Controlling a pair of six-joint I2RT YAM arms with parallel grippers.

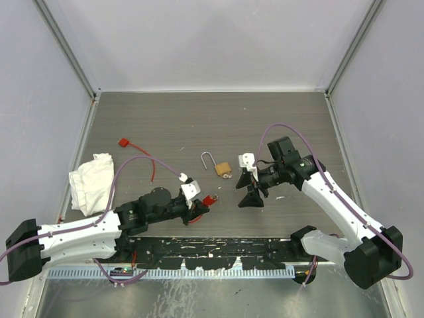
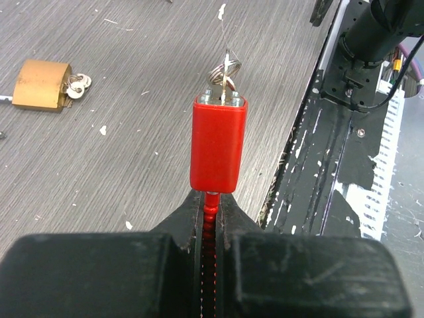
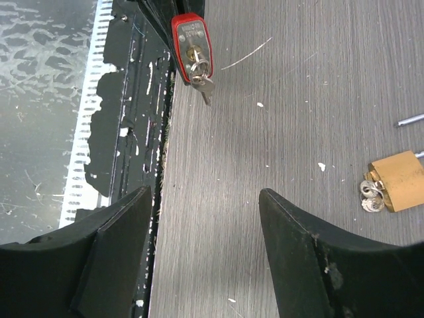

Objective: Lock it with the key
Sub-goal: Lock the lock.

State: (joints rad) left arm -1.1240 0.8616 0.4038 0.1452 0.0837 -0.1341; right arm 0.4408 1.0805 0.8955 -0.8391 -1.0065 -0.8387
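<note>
1. Left gripper [image 2: 212,199]: shut tight on the red ribbed stem under the red lock [image 2: 218,142]. Fingers clear of the lock body, keyway end facing away from the wrist.
2. Right gripper [image 3: 204,199]: jaws wide apart, nothing between them. Hovers over the worktop [image 1: 199,119] near its near edge, right of centre, pointed at the keyway end of the red lock but well apart from it.
3. Key [image 3: 201,78]: seated in the red lock's keyway, with a ring and a spare blade dangling from it. Held up over the near edge of the worktop, about midway along. The lock is held well clear of the surface.
4. Brass padlock [image 1: 222,169]: lies near the worktop centre, shackle swung open, a second key bunch [image 3: 371,197] touching its base. Held by neither arm.
5. White cloth [image 1: 93,179]: toward the left edge, out of the way.
6. Step in hand, as judged: red lock presented and braced on the left, right arm on approach to the key. No grasp made yet.
7. Next move calls for closing in along the keyway axis, pinching the head of the inserted key only, then rotating the wrist while the left side holds firm.
8. Risks: tiny target against wide fingers, so easy to catch the ring or the spare blade instead. Also a thin stem grip on the left, so possibly some twist of the lock body under torque.
</note>
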